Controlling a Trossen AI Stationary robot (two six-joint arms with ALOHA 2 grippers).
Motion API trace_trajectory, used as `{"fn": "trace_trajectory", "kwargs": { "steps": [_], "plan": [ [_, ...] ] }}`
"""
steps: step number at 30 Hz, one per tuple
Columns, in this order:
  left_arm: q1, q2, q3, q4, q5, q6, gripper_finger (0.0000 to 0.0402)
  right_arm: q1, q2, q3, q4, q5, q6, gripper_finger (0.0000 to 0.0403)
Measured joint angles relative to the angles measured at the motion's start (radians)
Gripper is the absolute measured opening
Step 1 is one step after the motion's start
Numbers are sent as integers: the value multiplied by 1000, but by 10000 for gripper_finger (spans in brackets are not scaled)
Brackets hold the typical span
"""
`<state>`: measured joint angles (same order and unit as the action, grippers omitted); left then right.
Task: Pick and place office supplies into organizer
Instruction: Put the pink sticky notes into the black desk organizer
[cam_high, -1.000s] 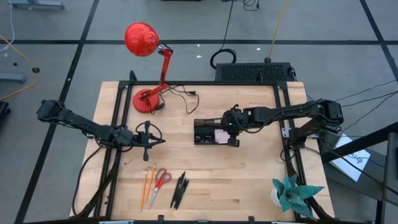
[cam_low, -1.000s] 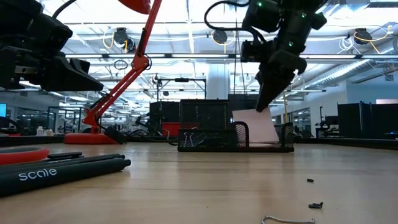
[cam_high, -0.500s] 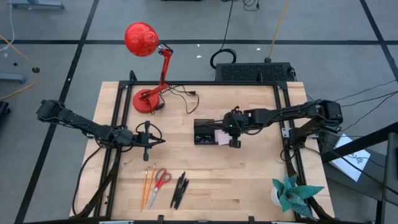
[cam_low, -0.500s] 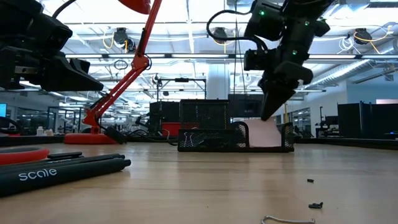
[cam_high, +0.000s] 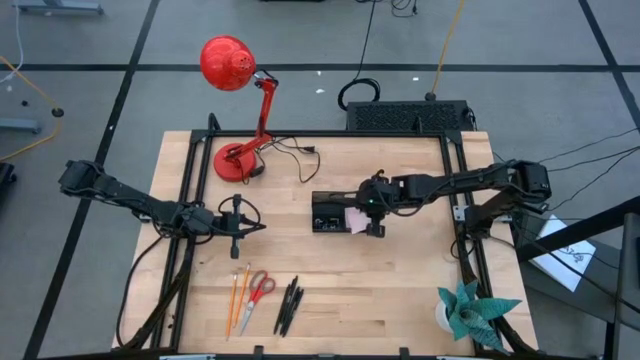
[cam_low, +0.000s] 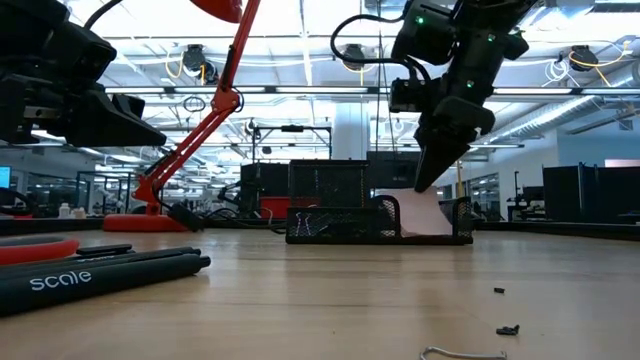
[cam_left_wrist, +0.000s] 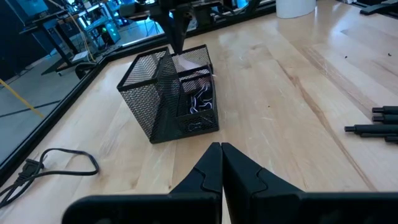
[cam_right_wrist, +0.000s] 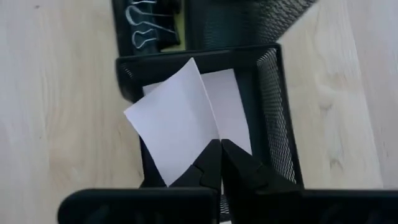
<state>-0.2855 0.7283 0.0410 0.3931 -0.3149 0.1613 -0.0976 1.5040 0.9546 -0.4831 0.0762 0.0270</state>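
Observation:
The black mesh organizer (cam_high: 328, 212) stands mid-table. Black clips (cam_right_wrist: 149, 28) and a yellow-green piece (cam_right_wrist: 179, 25) lie in one of its compartments. My right gripper (cam_right_wrist: 221, 148) hangs over its open compartment, shut on the pale sticky-note pad (cam_right_wrist: 177, 124), which also shows in the low view (cam_low: 428, 214). Orange pencils (cam_high: 237, 298), red-handled scissors (cam_high: 259, 290) and black pens (cam_high: 289, 305) lie flat near the table's front edge. My left gripper (cam_left_wrist: 222, 152) waits shut, left of the organizer, touching nothing. My right gripper pinches the pad between its two fingers at an edge (cam_right_wrist: 214, 138) where two fanned parts of the pad meet. The fingers come slanting down from above. The pad hangs tilted below them, its lower part inside the organizer's open compartment (cam_right_wrist: 261, 118).
A red desk lamp (cam_high: 238, 158) with its cord stands at the back left. A teal paper plant (cam_high: 470, 312) sits at the front right corner. A black box with cables (cam_high: 410, 115) lies behind the table. Small bits (cam_low: 508, 328) lie on the wood close to the low camera.
My right gripper has sunk slightly toward the organizer with the pad. The pad now sits lower in the compartment, with less of it showing above the mesh wall.

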Motion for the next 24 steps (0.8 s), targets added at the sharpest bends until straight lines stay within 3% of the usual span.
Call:
{"fn": "trace_trajectory", "kwargs": {
  "steps": [20, 24],
  "plan": [
    [0, 0, 0, 0, 0, -2, 5, -46, 0, 0, -18, -3, 62, 1],
    [0, 0, 0, 0, 0, -2, 5, -45, 0, 0, -18, -3, 56, 17]
  ]
}}
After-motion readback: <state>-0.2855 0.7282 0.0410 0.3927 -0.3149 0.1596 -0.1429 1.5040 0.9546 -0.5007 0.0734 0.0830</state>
